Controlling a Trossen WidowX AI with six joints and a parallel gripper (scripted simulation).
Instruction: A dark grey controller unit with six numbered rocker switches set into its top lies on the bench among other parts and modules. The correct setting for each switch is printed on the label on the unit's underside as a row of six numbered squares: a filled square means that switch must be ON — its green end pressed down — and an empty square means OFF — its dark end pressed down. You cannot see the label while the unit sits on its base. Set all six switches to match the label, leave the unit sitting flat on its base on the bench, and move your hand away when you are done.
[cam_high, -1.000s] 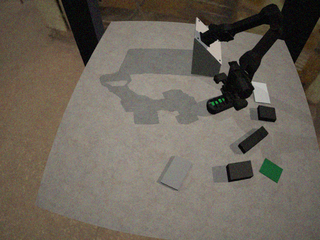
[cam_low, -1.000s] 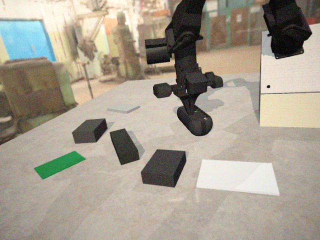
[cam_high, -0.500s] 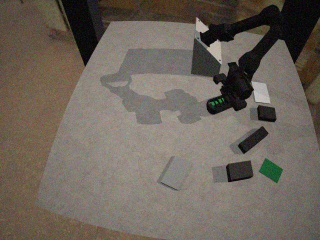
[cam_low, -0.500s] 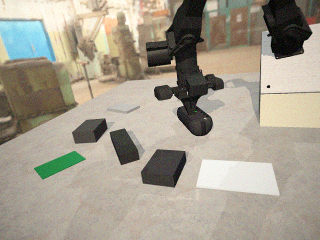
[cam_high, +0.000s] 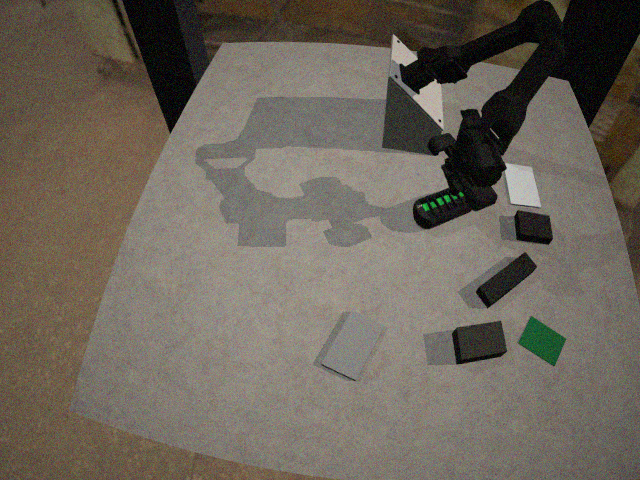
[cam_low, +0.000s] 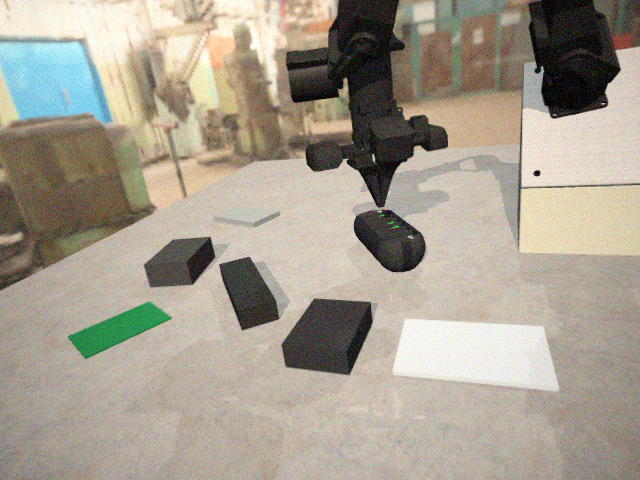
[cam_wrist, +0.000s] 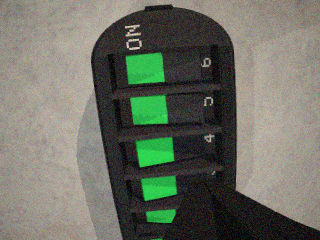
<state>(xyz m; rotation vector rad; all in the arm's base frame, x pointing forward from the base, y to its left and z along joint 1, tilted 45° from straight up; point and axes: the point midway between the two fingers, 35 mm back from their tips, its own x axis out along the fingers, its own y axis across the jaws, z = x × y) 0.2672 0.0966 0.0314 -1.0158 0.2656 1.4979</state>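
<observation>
The dark grey controller unit (cam_high: 427, 220) (cam_low: 397, 253) (cam_wrist: 170, 30) sits on the bench with its switches facing up. Six green ends show in the wrist view, all toward the side with the ON mark; numbers 6, 5 and 4 are readable. The tilt of each rocker is hard to tell. The label on the underside is hidden. My gripper (cam_low: 381, 204) is shut and empty, pointing down over the unit's far end in the exterior view. In the wrist view its dark fingers cover part of the lower-numbered switches.
Three black blocks (cam_high: 534, 227) (cam_high: 506, 280) (cam_high: 479, 342), a green board (cam_high: 542, 341) (cam_low: 119, 329), a white plate (cam_high: 522, 187) (cam_low: 473, 352) and a grey plate (cam_high: 355, 345) (cam_low: 248, 215) lie around. A big slanted white panel (cam_low: 568, 160) stands beside the arm.
</observation>
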